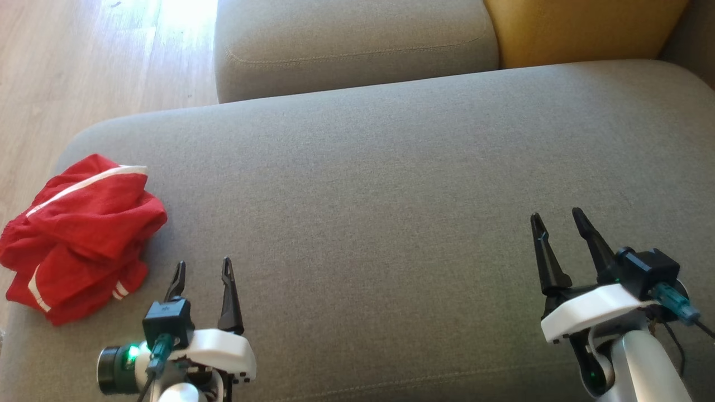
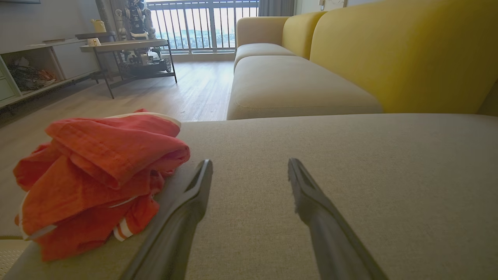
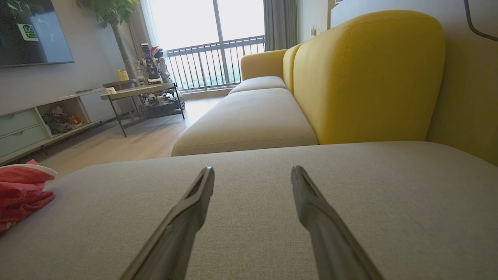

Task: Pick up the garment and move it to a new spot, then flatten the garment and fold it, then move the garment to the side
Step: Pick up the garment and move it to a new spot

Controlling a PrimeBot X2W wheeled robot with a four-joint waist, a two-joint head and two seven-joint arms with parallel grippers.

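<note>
The garment point(image 1: 84, 237) is a red piece of clothing with white stripes, bunched in a heap at the left end of the grey sofa cushion point(image 1: 391, 184). In the left wrist view the garment point(image 2: 97, 179) lies just left of my fingers. My left gripper point(image 1: 204, 271) hovers open over the cushion, a little to the right of the heap and apart from it, nothing between its fingers. Far to the right my right gripper point(image 1: 556, 218) stands open and empty above the cushion. The right wrist view catches the garment point(image 3: 21, 192) at its left edge.
A second grey seat cushion point(image 1: 352, 44) lies beyond, with a yellow backrest point(image 1: 581, 28) to the right. Wooden floor point(image 1: 84, 67) runs left of the sofa; the cushion's left edge is close to the heap. A side table point(image 2: 124, 48) and low shelf stand across the room.
</note>
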